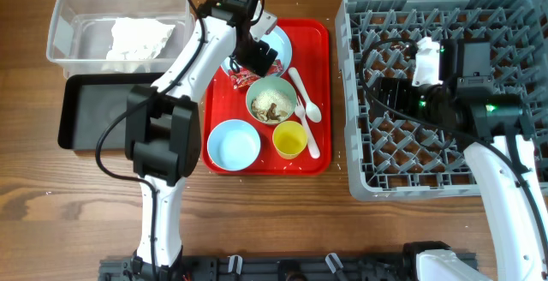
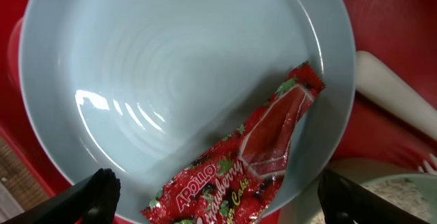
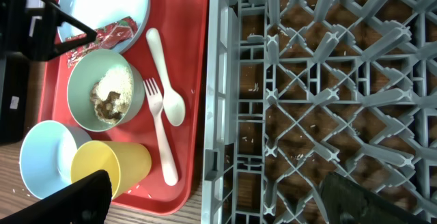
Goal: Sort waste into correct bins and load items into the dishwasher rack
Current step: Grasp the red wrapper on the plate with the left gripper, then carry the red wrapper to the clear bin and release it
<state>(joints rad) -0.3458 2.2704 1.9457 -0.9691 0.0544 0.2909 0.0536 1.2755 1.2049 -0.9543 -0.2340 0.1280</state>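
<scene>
Now my left fingers (image 2: pixel 95 195) hang wide and empty over the wrapper (image 2: pixel 242 173) on the plate (image 2: pixel 171 60) to pinch it, right fingers (image 3: pixel 82 197) open above the rack (image 3: pixel 328 80).

Red wrapper (image 2: pixel 239 176) lying on light blue plate (image 2: pixel 171 67), napkin (image 1: pixel 137 39) in clear tub (image 1: pixel 67 31), scraps (image 3: pixel 109 100) in green bowl (image 3: pixel 85 70)

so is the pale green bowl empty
Not empty: the pale green round bowl holds brownish-white rice scraps.
</scene>
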